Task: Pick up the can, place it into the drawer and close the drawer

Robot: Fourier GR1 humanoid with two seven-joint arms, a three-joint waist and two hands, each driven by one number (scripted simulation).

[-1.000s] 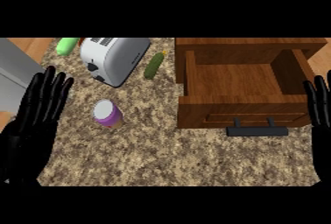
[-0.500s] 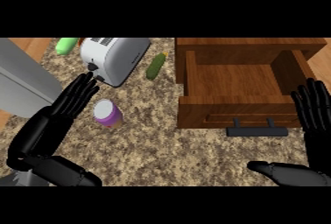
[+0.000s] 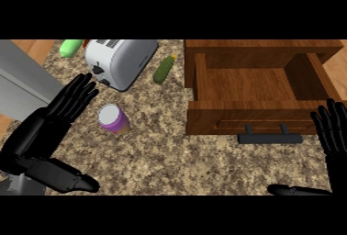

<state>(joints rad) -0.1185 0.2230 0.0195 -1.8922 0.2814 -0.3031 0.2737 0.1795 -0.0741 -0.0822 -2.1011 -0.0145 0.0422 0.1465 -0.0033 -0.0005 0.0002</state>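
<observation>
A purple can with a pale lid stands upright on the speckled counter. My left hand is open just left of it, fingers straight and pointing up-right, thumb low at the bottom; it does not touch the can. The wooden drawer is pulled open at the right, its inside bare, with a black handle on its front. My right hand is open at the right edge, beside the drawer front, thumb near the bottom.
A white toaster sits behind the can. A green cucumber lies between toaster and drawer, and another green object lies at the back left. A grey panel borders the counter's left side.
My left hand has shifted right and forward, closer to the can. My right hand has moved slightly outward toward the right edge. Can and drawer have not moved.
</observation>
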